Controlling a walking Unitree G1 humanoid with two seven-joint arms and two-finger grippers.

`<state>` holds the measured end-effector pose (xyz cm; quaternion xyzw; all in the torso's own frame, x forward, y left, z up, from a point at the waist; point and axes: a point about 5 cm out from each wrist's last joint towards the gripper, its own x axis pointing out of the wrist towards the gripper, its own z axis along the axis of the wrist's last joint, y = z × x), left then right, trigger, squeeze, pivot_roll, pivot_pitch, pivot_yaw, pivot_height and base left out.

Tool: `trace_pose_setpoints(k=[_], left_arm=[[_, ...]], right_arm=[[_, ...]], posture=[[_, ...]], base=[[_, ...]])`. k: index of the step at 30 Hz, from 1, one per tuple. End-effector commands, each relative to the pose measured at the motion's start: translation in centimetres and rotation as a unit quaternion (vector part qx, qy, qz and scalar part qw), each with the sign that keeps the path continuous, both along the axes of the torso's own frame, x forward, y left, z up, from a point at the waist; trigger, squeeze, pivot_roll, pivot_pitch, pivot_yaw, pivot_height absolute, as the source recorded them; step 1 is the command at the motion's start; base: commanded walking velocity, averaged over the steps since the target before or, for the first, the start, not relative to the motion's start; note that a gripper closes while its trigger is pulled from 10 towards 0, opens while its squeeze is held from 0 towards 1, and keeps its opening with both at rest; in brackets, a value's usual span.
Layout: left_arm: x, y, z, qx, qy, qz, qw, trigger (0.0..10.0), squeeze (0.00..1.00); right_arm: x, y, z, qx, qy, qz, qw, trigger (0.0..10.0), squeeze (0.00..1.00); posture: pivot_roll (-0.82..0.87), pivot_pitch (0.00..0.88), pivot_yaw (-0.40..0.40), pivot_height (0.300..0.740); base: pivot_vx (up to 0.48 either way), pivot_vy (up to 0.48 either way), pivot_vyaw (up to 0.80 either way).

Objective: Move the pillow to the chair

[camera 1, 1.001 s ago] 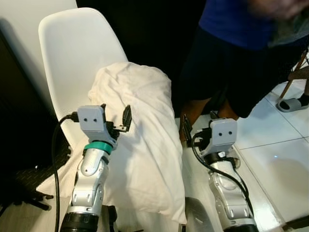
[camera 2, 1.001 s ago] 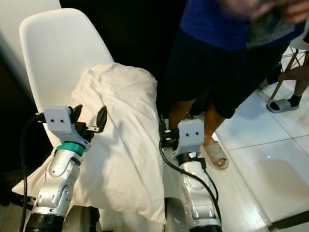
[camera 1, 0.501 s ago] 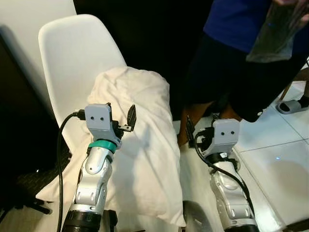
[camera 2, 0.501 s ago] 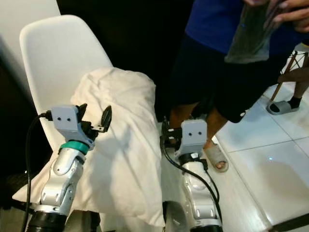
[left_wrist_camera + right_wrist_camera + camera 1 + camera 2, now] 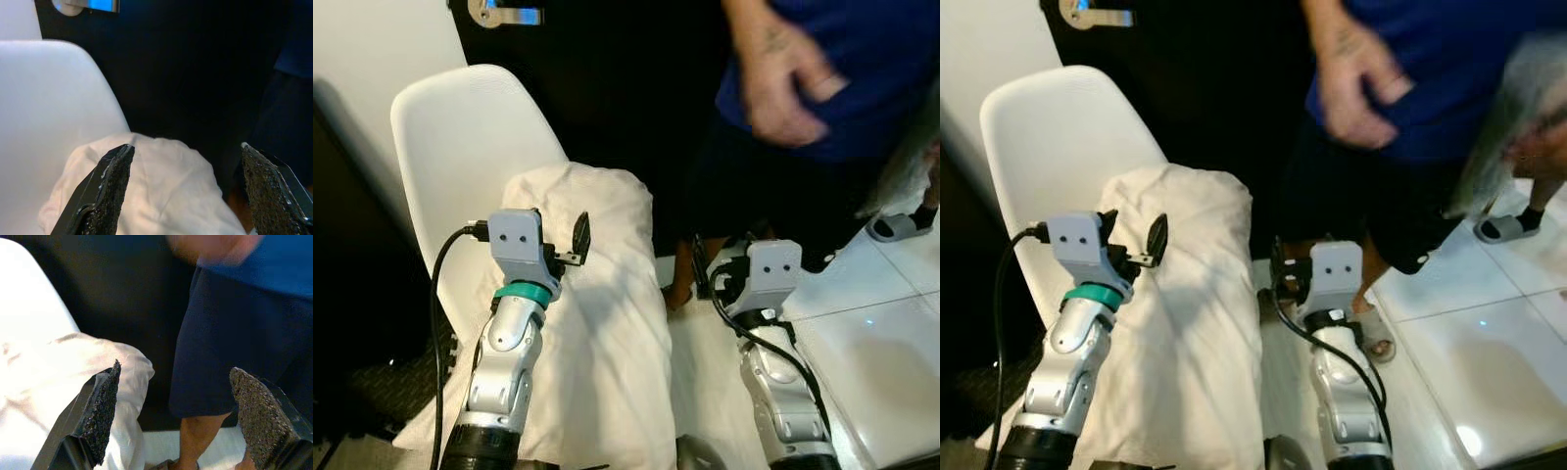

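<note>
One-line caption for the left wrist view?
Open left pincer hovers over the white pillow resting on the white chair.

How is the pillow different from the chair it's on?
The pillow is soft, crumpled and creamy; the chair is hard, smooth and brighter white. The pillow lies slumped against the backrest and hangs over the seat's front, while the chair's back stands upright behind it. Both are whitish.

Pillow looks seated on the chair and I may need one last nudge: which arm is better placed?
Left, probably. The left gripper hangs open right over the pillow on the chair; the right gripper sits beside it, toward the person.
</note>
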<state>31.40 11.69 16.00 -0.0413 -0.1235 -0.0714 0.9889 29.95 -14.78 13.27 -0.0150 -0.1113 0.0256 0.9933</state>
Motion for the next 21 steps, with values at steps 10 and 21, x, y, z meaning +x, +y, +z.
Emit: trace_pose_setpoints(k=[10,21], left_arm=[[-0.01,0.02,-0.57,0.005,0.015,0.003,1.0,10.0,0.0],[0.0,-0.05,-0.74,0.003,0.019,0.004,1.0,10.0,0.0]], right_arm=[[0.11,0.03,-0.09,0.002,0.005,0.004,1.0,10.0,0.0],[0.04,-0.27,-0.13,0.011,0.002,-0.004,1.0,10.0,0.0]], posture=[[-0.02,0.0,0.032,0.726],[-0.02,0.002,0.031,0.74]], base=[[0.0,0.0,0.0],[0.0,0.0,0.0]])
